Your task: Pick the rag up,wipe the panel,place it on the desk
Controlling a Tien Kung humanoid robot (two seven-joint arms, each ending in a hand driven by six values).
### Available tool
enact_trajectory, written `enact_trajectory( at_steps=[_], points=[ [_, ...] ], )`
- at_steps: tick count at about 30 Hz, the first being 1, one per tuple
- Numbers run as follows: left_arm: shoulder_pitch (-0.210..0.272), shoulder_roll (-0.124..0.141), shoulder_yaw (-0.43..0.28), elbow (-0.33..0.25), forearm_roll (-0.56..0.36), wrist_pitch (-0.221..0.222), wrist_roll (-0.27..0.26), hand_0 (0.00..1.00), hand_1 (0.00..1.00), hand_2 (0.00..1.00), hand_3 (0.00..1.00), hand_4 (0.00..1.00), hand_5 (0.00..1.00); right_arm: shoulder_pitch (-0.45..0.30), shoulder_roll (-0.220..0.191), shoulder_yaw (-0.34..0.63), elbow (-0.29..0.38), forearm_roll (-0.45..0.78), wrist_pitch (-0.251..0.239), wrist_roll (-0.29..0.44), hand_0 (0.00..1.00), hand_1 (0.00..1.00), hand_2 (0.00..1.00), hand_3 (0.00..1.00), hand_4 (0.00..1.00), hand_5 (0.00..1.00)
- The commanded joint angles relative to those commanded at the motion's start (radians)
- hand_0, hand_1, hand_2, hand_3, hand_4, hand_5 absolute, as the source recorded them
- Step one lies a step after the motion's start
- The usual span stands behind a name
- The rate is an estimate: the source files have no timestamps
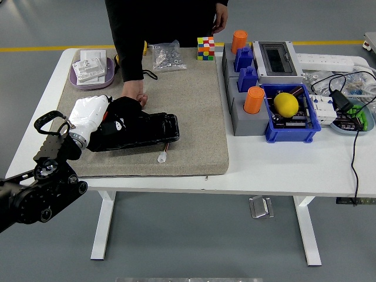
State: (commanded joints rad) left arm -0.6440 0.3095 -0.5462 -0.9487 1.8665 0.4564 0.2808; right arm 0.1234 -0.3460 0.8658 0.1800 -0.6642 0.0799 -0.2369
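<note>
Black rag (120,114) is bunched on the left end of the black panel (141,130), and I have the left robot hand (88,117) pressed onto it, white fingers clenched on the cloth. Panel's long axis runs left-right across the mat (188,106), so my wipe goes rightward, away from the robot hand. Person's hand (134,91) touches the panel's far edge. Right robot hand is out of view. Rag is already on the desk (282,158).
</note>
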Motion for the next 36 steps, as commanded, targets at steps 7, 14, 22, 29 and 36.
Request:
enact_trajectory(
  at_steps=[7,14,22,29,36],
  points=[
    [-0.026,-0.028,0.054,-0.023,-0.013,-0.006,0.005,0.211,0.124,0.461,0.392,0.314,0.002,0.003,-0.006,-0.010,0.000,0.003,0.002,0.000,0.723,0.646,0.681,0.585,0.974,0.556],
    [-0.046,-0.047,0.103,-0.038,-0.022,-0.013,0.011,0.210,0.128,0.464,0.396,0.305,0.002,0.005,-0.011,-0.017,0.000,0.005,0.002,0.000,0.723,0.646,0.681,0.585,0.974,0.556],
    [-0.066,-0.067,0.143,-0.063,-0.021,-0.021,0.019,0.210,0.128,0.464,0.396,0.306,0.002,0.006,-0.015,-0.016,0.000,0.001,0.005,-0.003,0.723,0.644,0.681,0.585,0.974,0.555],
    [-0.078,-0.077,0.166,-0.098,-0.017,-0.027,0.024,0.210,0.129,0.465,0.398,0.307,0.002,0.006,-0.015,-0.011,0.000,-0.002,0.005,-0.005,0.723,0.643,0.681,0.584,0.974,0.554],
    [-0.093,-0.088,0.189,-0.116,-0.020,-0.030,0.027,0.210,0.131,0.464,0.396,0.317,0.002,0.009,-0.016,-0.013,0.000,-0.001,0.005,-0.005,0.723,0.643,0.681,0.584,0.974,0.552]
  ],
)
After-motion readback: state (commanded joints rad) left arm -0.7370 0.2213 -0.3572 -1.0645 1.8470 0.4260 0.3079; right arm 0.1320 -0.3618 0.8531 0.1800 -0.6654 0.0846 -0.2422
